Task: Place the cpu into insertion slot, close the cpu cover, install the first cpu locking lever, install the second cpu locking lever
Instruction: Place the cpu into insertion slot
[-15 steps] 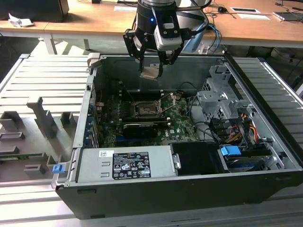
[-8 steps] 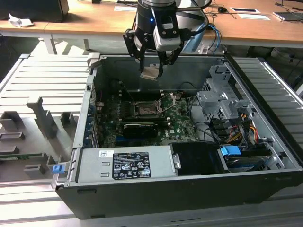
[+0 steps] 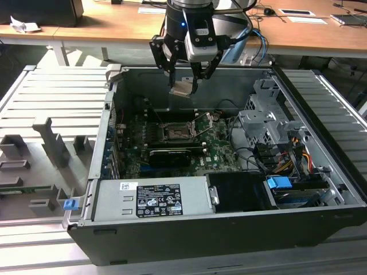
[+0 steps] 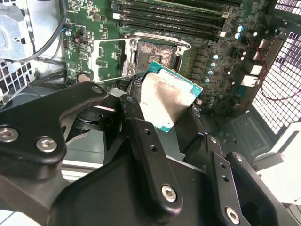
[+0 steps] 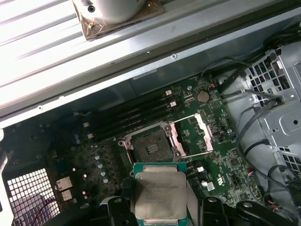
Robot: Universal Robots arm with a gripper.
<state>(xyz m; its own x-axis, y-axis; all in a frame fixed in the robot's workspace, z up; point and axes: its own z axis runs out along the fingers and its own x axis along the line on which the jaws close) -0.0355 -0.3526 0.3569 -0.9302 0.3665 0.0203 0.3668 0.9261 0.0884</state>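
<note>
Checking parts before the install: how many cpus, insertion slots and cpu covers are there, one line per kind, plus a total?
cpu: 1
insertion slot: 1
cpu cover: 1
Total: 3

In the second wrist view the hand covers the lower edges of the cpu.

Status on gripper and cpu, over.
Gripper shut on cpu, over the open case. Insertion slot bare. Cpu cover swung open beside it.
</note>
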